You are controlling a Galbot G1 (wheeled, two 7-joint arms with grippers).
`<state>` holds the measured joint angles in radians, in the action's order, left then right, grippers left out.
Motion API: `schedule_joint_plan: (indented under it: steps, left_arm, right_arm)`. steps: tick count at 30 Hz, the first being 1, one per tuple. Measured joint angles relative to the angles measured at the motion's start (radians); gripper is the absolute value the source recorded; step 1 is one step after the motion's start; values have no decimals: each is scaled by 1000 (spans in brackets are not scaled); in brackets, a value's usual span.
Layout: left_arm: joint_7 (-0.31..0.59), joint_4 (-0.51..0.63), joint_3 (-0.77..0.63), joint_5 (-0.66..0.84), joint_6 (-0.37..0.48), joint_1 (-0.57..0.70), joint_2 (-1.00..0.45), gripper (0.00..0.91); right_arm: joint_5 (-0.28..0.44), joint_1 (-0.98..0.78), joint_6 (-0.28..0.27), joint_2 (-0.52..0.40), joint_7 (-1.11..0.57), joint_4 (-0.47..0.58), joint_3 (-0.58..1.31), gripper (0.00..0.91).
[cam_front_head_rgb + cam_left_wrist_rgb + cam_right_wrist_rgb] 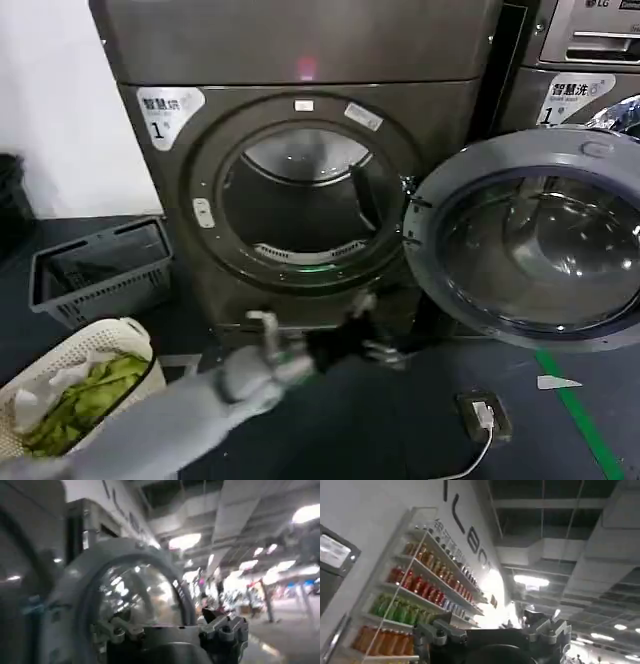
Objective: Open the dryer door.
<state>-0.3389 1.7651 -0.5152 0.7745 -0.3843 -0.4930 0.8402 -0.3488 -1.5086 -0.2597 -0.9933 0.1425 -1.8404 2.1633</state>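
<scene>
The dryer door (535, 240) stands swung wide open to the right of the grey-bronze machine, its grey inner face and domed glass turned toward me. The round drum opening (300, 195) is uncovered. My left arm reaches in from the lower left. Its left gripper (375, 330) hangs low in front of the machine, just left of the door's lower edge, open and holding nothing. In the left wrist view the door (135, 595) rises close ahead of the spread left gripper (167, 625). My right gripper (492, 627) is open and empty, facing shelves of bottles and the ceiling.
A dark grey basket (100, 270) sits on the floor left of the machine. Nearer me is a white basket (70, 390) of green clothes. The LG-marked machine (590, 60) stands behind the open door. A plug with a white cable (485, 415) and a green floor line (580, 420) lie at lower right.
</scene>
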Motion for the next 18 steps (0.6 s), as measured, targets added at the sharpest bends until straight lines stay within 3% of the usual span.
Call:
schedule_joint_plan:
  steps: [12,18]
  left_arm:
    - [13,85,282,-100,98,-267,-460,907]
    - [-58,120,357,-170,186,-331,-686,907]
  right_arm:
    - [71,53,0,15,-16,23,18,907]
    - [94,66,9,19,-10,19,8,907]
